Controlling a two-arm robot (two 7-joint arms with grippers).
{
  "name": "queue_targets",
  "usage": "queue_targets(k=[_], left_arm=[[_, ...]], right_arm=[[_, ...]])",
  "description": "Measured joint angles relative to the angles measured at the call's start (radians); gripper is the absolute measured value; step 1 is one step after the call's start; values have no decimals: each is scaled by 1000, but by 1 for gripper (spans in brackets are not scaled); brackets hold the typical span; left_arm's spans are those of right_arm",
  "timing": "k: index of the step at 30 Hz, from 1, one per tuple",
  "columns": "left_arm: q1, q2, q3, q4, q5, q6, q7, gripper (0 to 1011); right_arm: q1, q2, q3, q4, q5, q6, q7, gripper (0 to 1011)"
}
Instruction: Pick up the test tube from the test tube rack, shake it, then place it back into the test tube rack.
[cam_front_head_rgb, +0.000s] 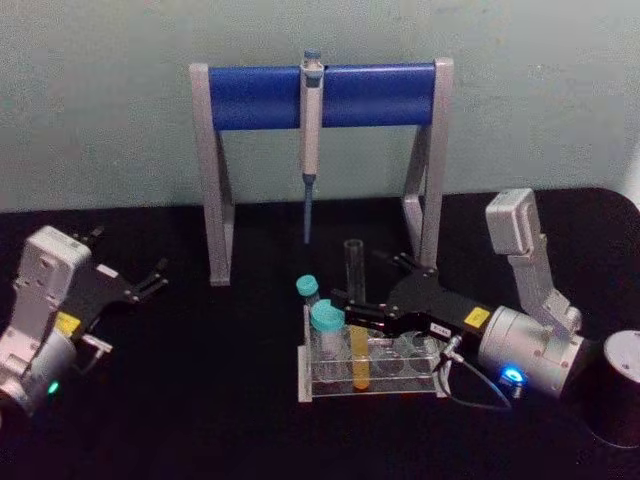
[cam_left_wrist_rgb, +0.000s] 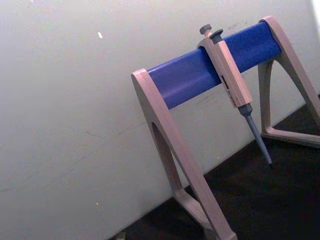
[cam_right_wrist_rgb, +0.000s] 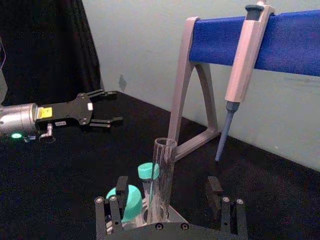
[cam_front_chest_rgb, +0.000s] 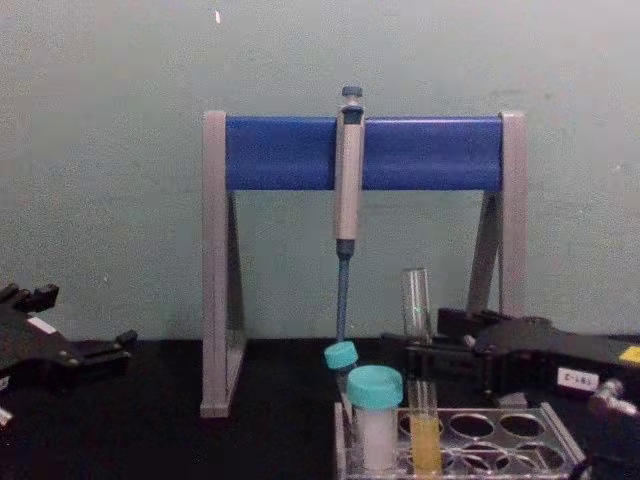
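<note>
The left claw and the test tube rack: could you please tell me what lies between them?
Nothing: bare black table separates left claw and rack in the head view.

Black table (cam_front_head_rgb: 200, 400): test tube rack (cam_front_head_rgb: 395, 376), pipette stand (cam_front_head_rgb: 260, 96).

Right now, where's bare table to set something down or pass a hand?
Biggest bare patch: table between the left gripper and the test tube rack, in front of the pipette stand. The front strip before the rack is bare too. Crowded: the rack, where the open right gripper straddles the test tube beside teal-capped vials.
</note>
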Motion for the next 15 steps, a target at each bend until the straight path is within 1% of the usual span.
queue_targets(k=[8,15], left_arm=[[0,0,0,0,0,0,0,1001],[0,0,0,0,0,0,0,1001]], right_arm=[[19,-12,-12,25,-7,-6,9,1000],[22,-14,-14,28,-9,-7,10,1000]])
